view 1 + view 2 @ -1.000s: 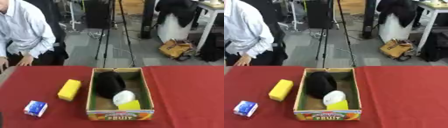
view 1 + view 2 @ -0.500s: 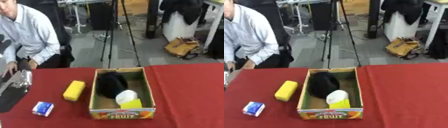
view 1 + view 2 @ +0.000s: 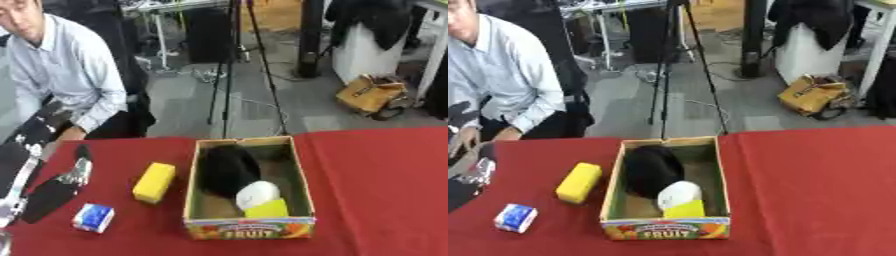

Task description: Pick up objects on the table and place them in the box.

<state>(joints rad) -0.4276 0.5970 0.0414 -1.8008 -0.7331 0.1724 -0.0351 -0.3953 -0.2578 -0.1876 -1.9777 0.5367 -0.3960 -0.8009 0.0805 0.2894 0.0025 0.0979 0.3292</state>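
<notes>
My left hand (image 3: 54, 192) is over the left edge of the red table (image 3: 385, 170), black with silver at the fingers; I think the fingers are straight and slack, holding nothing, though the blur leaves some doubt. My right hand shows in neither view.

The box (image 3: 249, 227) stands mid-table with "FRUIT" on its near wall. Inside lie a black lump (image 3: 226, 167) toward the back, a white round thing (image 3: 256, 194) in front of it and a yellow-green piece (image 3: 266, 209) against the near wall. Two things are not yet in: the yellow block (image 3: 154, 182) just left of the box, apart from its wall, and the small blue-and-white carton (image 3: 93, 218) nearer me and further left.

As I judge it, I am at the reach step, with the task a good way along. My hand is nearest the carton, so I would bring it down over that, close fingers and thumb on its sides, lift it, carry it right across the box wall and let go over the free floor on the right side of the box. The block would come after
</notes>
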